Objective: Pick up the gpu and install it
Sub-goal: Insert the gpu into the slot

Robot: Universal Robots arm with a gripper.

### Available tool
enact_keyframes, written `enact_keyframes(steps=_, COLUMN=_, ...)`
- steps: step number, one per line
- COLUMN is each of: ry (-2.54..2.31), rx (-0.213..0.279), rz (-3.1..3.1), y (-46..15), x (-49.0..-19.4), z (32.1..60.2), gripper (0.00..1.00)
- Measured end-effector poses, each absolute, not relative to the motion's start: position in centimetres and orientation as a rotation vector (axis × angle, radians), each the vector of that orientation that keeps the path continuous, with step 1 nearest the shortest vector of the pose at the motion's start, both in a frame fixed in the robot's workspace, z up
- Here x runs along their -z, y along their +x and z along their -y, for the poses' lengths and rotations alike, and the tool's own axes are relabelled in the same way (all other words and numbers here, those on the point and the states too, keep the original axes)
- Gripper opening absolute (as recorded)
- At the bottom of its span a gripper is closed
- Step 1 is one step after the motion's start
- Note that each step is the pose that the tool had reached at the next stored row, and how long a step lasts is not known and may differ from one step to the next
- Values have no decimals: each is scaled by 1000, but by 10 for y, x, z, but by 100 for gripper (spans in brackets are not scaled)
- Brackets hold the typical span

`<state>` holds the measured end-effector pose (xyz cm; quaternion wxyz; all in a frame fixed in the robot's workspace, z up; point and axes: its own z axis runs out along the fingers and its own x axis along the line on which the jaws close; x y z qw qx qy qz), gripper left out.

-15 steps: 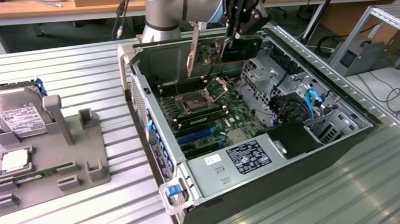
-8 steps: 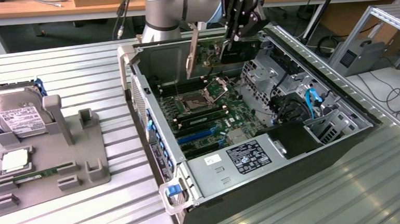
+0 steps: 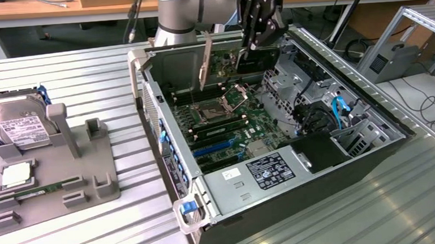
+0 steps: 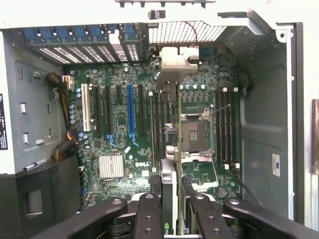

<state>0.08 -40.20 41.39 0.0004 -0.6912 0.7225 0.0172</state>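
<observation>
The gpu (image 3: 236, 63), a green board with a black block and a long silver end bracket (image 3: 207, 60), hangs on edge above the far end of the open computer case (image 3: 368, 118). My gripper (image 3: 259, 40) is shut on the card's top edge. In the wrist view the gpu (image 4: 172, 184) is seen edge-on between the black fingers (image 4: 149, 211), and its silver bracket (image 4: 178, 62) points toward the case's rear slot wall. The card hovers above the motherboard (image 4: 119, 124), over the area between the expansion slots and the processor socket (image 4: 193, 137), and touches nothing.
A blue expansion slot (image 4: 130, 107) and black slots lie beside the card's line. Memory slots flank the socket. A power supply (image 3: 266, 173) fills the case's near end. At the exterior view's left, a grey tray (image 3: 93, 186) holds a hard drive (image 3: 17, 125) and a memory stick (image 3: 36, 191).
</observation>
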Motion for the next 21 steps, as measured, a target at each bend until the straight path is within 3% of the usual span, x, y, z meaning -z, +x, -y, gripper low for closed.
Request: enact_keyframes(steps=21, ry=-2255, rx=-51, rz=-2190, y=-2, x=-385, z=409, gripper=27)
